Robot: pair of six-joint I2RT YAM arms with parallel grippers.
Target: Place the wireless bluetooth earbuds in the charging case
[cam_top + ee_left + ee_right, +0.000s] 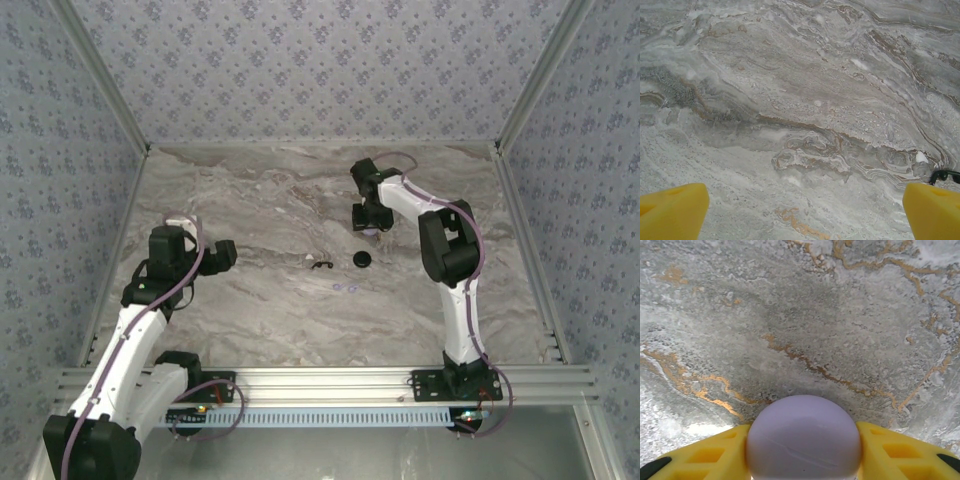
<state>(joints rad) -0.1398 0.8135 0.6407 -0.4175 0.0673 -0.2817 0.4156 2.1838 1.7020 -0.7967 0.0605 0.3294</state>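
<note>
Marble table [250, 200], walls [300, 70] well clear; left fingers [675, 210] wide; right fingers [890, 450] part open around lilac case [804, 440] mid-table.

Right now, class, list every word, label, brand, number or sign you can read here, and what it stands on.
None can be read.
The lilac rounded object is plain; the marble table and wallpaper bear only patterns.
The black disc is too small to tell.

High rear overview — wrists near tabletop [790, 100]
</note>
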